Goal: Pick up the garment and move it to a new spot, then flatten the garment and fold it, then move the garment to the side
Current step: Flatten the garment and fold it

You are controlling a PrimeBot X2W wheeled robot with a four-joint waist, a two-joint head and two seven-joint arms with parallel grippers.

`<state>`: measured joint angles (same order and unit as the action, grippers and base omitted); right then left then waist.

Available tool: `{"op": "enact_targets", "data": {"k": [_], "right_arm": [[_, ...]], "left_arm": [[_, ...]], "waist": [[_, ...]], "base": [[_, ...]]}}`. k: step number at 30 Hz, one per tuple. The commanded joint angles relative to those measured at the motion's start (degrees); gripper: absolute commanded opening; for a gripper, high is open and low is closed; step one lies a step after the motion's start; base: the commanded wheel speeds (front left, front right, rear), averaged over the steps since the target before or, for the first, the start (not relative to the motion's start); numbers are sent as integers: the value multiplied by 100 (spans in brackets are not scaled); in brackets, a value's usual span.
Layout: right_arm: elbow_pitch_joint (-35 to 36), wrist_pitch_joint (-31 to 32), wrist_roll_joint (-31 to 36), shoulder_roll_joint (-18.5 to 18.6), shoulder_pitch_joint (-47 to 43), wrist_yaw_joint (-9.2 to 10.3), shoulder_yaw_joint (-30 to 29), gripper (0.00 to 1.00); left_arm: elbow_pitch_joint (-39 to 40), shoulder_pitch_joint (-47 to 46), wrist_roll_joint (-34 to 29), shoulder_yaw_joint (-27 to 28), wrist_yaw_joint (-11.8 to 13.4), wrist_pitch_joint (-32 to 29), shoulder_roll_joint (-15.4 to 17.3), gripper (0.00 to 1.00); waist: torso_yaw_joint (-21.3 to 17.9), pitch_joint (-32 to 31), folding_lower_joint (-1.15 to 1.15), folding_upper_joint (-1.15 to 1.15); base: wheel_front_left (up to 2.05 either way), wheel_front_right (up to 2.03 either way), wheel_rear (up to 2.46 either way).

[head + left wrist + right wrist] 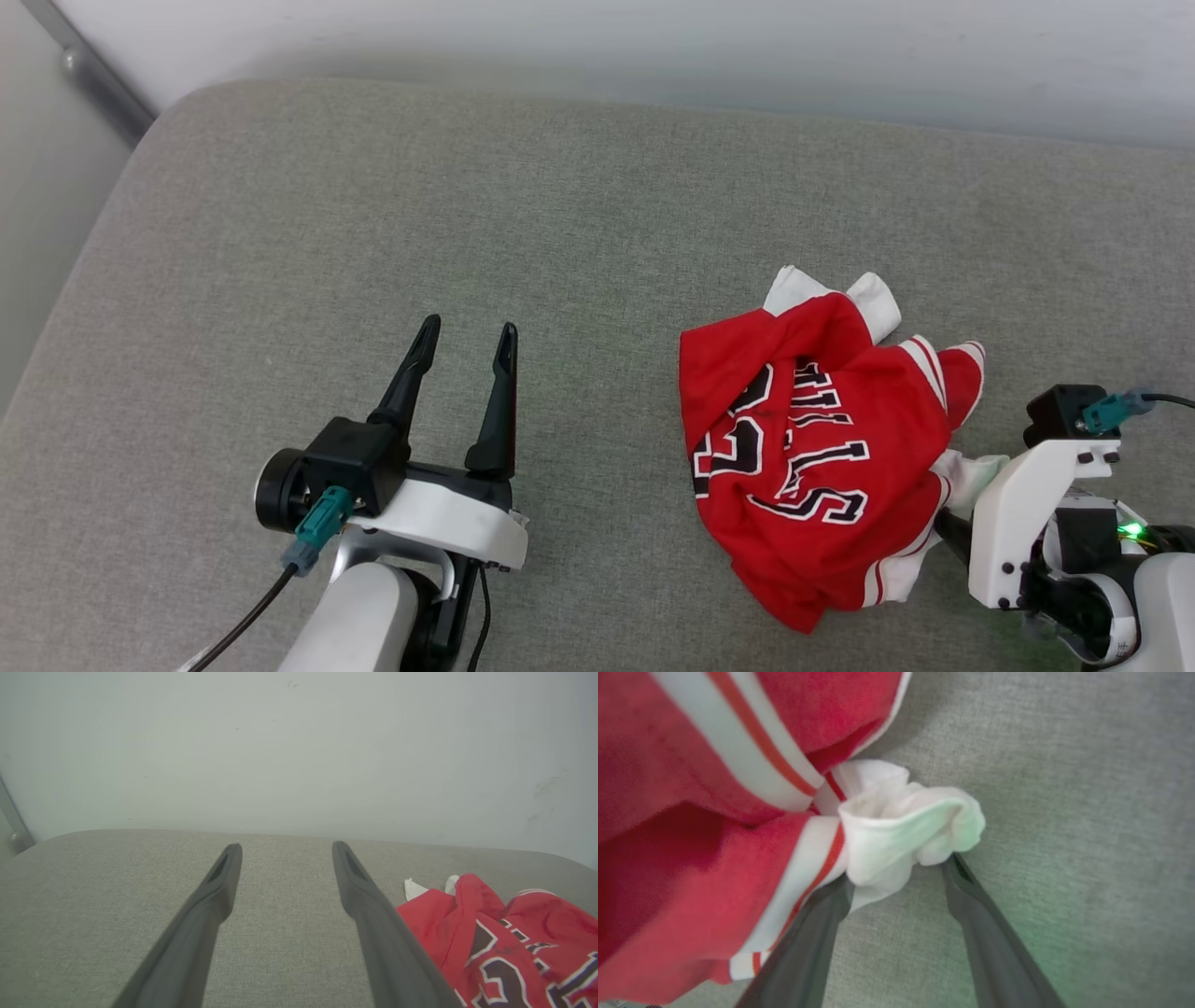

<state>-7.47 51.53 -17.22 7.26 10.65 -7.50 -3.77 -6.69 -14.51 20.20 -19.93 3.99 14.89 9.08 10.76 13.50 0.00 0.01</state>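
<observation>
The garment (803, 448) is a bright red shirt with black, white-outlined lettering, lying crumpled on the right half of a grey cushion (467, 187). A white bunched part of it (906, 830) sits at its near right edge. My right gripper (899, 872) is open, its two dark fingers standing on either side of that white bunch, tips touching it. In the head view the right wrist (1027, 485) hangs just right of the shirt. My left gripper (470, 327) is open and holds nothing, well left of the garment (514, 942), which shows beside its right finger (373, 914).
The grey cushion reaches a pale wall (653, 47) at the back. Its rounded corner is at the upper left, next to a grey metal rail (93, 79). Bare fabric stretches across the left and middle of the cushion.
</observation>
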Motion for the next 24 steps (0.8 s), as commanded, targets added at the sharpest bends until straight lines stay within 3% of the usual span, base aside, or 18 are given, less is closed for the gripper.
{"op": "enact_targets", "data": {"k": [1,8,13,18,24], "right_arm": [[-341,55,-60,-105,-184,2,140,0],[244,-549,-113,154,97,2,212,0],[925,-621,38,274,145,2,-50,0],[1347,-279,150,332,15,2,-940,0],[701,30,151,152,-389,2,-2061,0]], "left_arm": [[-12,-66,-32,16,-18,32,3,100],[-59,118,-42,120,24,40,65,100],[-19,217,-32,192,50,36,122,100],[26,244,-19,214,77,22,181,100],[25,190,7,160,92,-46,181,100]], "waist": [[-10,-10,0,-1],[-306,-215,0,-1],[-622,-364,0,-1],[-890,-366,0,-1],[-961,-276,0,-1]], "base": [[0,0,0],[0,0,0],[0,0,0],[0,0,0],[0,0,0]]}}
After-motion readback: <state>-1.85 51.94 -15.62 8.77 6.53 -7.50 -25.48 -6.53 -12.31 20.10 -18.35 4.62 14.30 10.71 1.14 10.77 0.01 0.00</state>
